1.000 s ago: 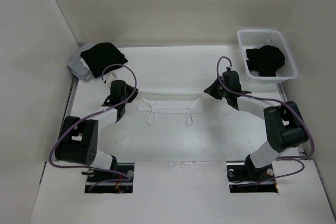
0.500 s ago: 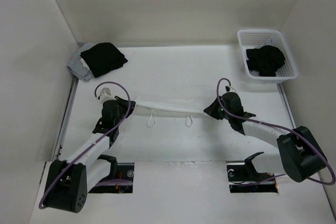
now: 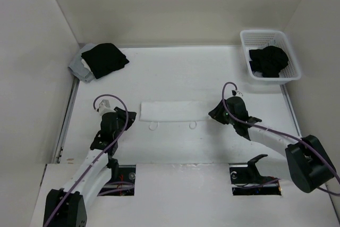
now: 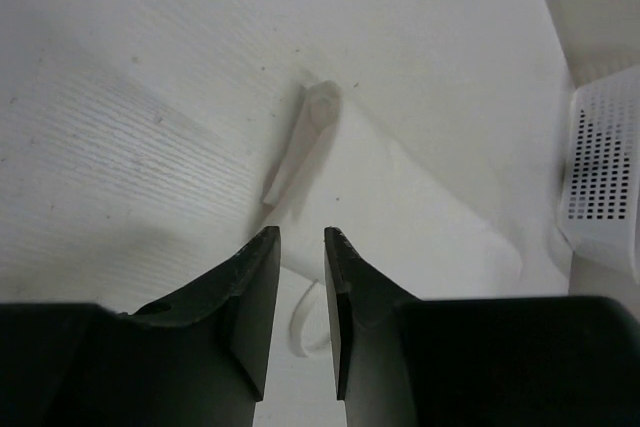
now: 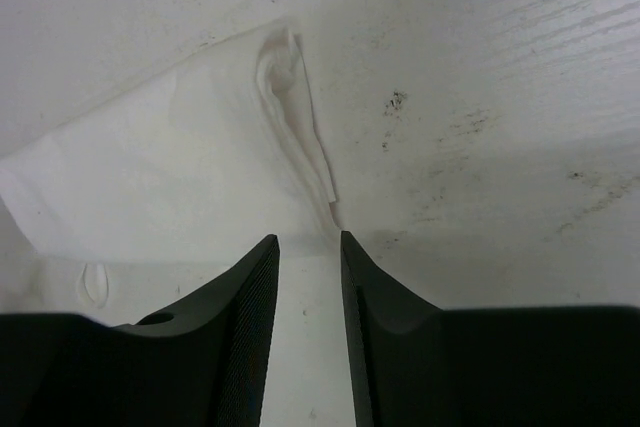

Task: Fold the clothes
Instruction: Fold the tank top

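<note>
Since the white camisole (image 3: pixel 172 110) lies as a flat, narrow band with its two strap loops (image 3: pixel 154 126) poking out of the near edge, I'd say one lengthwise fold is already in. What's left, going by the shape, is bringing the ends in so the long strip becomes a compact packet, and maybe tucking those loops away. So roughly halfway, give or take.

Now the fingers. The left gripper (image 4: pixel 300 240) has its jaws a small way apart, just a narrow slot, with nothing in it. The camisole's left end sits just past the fingertips (image 4: pixel 258 277), with a puckered bit of edge straight ahead, and a strap loop peeks through the gap lower down. No contact with the cloth that I can see.

It's the same on the other side. The right gripper (image 5: pixel 308 242) is parted by a slim gap and holding nothing. The camisole spreads ahead and off to the left of its tips, and the creased end runs down almost to them. Whether it's actually brushing the fabric, can't tell from here.

Both grippers sit at opposite ends of the strip, so either end looks easy to pinch for the next fold. That thin fabric will probably flop and slide, though.
</note>
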